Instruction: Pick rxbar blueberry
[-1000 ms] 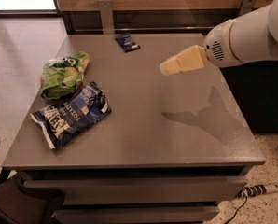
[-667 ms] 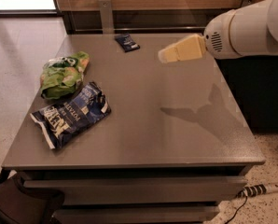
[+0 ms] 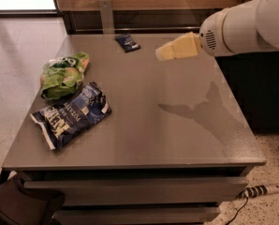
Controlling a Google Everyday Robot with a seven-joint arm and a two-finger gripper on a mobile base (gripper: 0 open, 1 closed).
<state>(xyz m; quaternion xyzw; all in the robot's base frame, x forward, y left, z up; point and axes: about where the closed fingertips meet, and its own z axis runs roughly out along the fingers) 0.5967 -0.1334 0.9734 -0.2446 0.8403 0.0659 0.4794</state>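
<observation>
The gripper (image 3: pixel 162 54) hangs above the far half of the grey table (image 3: pixel 177 125), pointing left. It is open and appears to hold nothing. The rxbar blueberry (image 3: pixel 128 42) lies flat near the far edge, left of the gripper and apart from it. The green snack bag (image 3: pixel 64 74) and blue chip bag (image 3: pixel 71 114) lie at the left.

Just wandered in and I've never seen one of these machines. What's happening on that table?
A robot arm is after the small dark-blue rxbar blueberry at the far edge of the table. Its tool hovers above the table, right of the bar, not touching it. A green snack bag and a blue chip bag lie on the left.
</observation>
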